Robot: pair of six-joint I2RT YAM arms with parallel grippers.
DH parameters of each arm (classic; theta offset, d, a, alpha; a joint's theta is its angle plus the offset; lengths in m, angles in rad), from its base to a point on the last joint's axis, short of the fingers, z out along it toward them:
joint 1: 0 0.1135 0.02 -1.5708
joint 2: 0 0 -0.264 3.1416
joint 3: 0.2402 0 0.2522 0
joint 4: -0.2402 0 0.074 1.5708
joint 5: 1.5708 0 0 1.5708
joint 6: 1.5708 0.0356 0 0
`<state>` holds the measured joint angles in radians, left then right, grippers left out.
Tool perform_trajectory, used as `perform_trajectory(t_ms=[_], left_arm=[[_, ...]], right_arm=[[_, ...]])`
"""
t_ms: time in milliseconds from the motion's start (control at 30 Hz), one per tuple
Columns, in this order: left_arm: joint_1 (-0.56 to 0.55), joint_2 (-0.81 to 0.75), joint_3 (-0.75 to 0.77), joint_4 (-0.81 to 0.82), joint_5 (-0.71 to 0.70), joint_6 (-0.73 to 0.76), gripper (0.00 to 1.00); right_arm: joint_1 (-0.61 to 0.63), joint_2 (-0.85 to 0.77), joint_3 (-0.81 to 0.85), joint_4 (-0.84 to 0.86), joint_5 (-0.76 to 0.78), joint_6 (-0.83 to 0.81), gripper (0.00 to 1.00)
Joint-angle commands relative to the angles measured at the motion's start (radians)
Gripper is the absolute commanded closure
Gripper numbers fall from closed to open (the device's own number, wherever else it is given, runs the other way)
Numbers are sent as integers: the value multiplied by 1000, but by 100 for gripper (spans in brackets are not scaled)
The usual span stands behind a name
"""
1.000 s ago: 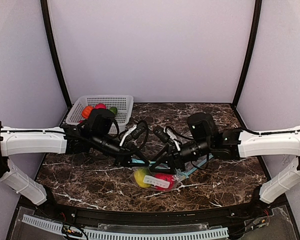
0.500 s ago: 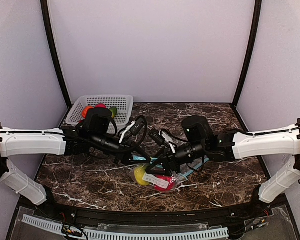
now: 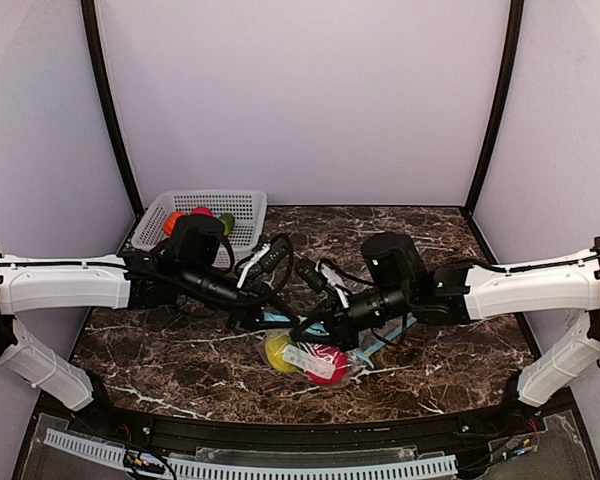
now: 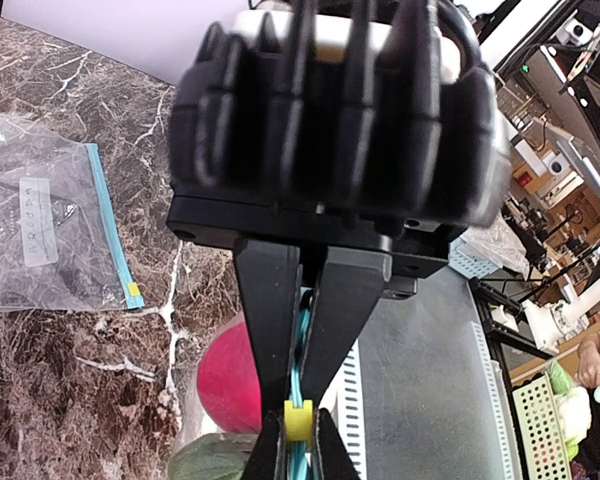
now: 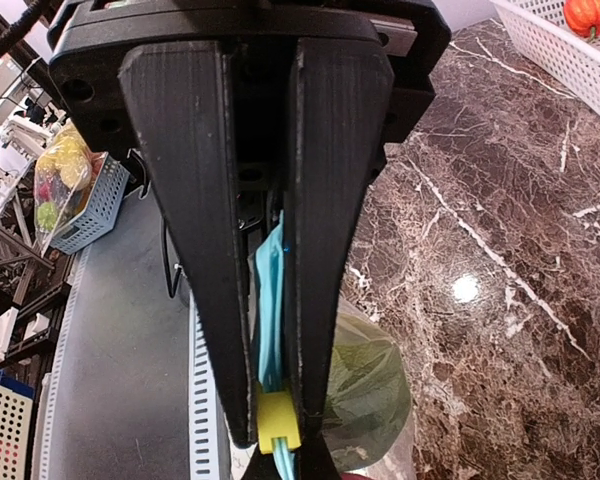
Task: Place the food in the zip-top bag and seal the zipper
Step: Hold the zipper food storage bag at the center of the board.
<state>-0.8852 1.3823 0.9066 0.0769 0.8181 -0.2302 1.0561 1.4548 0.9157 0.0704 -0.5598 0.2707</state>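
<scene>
Sealing works best if the zipper, pinched by both left gripper and right gripper, is pulled taut, tbh.

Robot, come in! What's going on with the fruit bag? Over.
Left gripper, right gripper: jaws shut on zipper. Two fruits bagged, more in basket. Nothing in the way.

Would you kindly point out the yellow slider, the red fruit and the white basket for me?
yellow slider [image 4: 298,420], left wrist view, its front face.
red fruit [image 4: 228,375], left wrist view, its rounded side.
white basket [image 3: 244,214], top external view, its right mesh wall.
</scene>
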Motion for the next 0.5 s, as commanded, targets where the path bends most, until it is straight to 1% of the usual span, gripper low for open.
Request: perform_trajectory(t_ms=[0,233,467], left_arm=[[13,-54,35,-164,12,85,99],[32,-42,115,-363,2,202,99],[56,-24,191,-523,-19,317,99]], right_arm=[[-2,-23,11,-37,6,-22,100],[-2,-41,-3,-123,-6,-67,100],[-2,-65,-24,-153,-8,-79,100]])
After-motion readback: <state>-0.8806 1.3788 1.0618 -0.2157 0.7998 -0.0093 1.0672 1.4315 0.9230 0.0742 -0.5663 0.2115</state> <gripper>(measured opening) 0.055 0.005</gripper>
